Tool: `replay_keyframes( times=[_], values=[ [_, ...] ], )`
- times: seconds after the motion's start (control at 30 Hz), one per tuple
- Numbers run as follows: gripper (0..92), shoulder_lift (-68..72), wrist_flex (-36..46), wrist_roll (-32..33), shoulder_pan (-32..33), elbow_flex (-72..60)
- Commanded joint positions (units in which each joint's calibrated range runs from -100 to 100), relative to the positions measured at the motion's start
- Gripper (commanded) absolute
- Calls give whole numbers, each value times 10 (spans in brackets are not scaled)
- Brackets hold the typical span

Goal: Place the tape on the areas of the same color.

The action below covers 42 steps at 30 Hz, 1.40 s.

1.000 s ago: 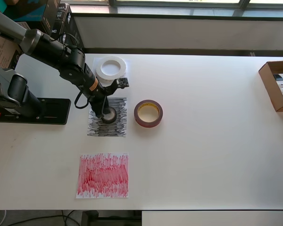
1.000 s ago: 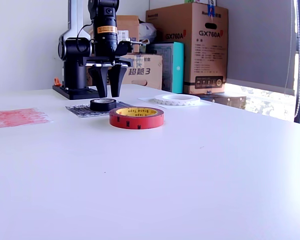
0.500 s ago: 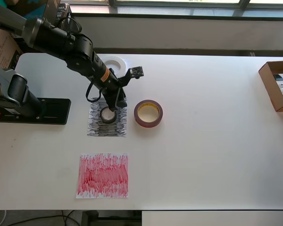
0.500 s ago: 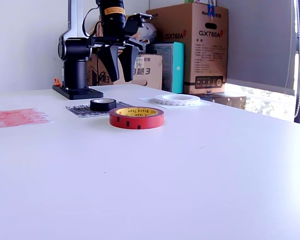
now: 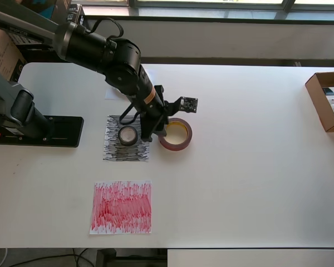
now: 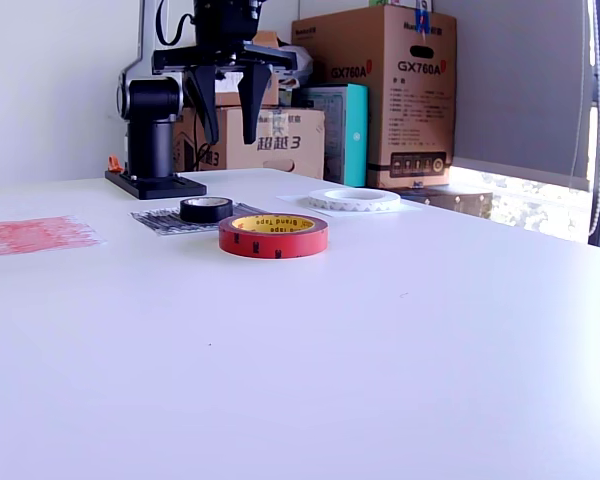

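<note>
In the overhead view the white tape roll is hidden completely under the arm (image 5: 114, 53), and only a corner of the white sheet (image 5: 108, 92) is left exposed. The cardboard box (image 5: 327, 100) is cut off by that view's right edge. In the exterior view the arm's upper part is cropped by the top edge, and the red sheet (image 6: 30, 235) by the left edge.

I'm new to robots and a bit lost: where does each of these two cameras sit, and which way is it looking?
Overhead view: above the table, looking straight down; shows the arm, its base and the gripper over the red tape roll.
Exterior view: low at table height, facing boxes behind; shows the open gripper.
Both show the black tape roll on the black-scribbled sheet.
</note>
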Motion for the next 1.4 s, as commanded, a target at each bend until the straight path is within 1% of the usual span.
replay_keyframes(
  times=[0.0,0.27,0.9,1.37],
  values=[
    [444,48,17,28,-16,-68],
    [444,102,26,57,-23,-95],
    [443,176,17,52,-19,-88],
    [443,196,17,49,-16,-91]
  ],
)
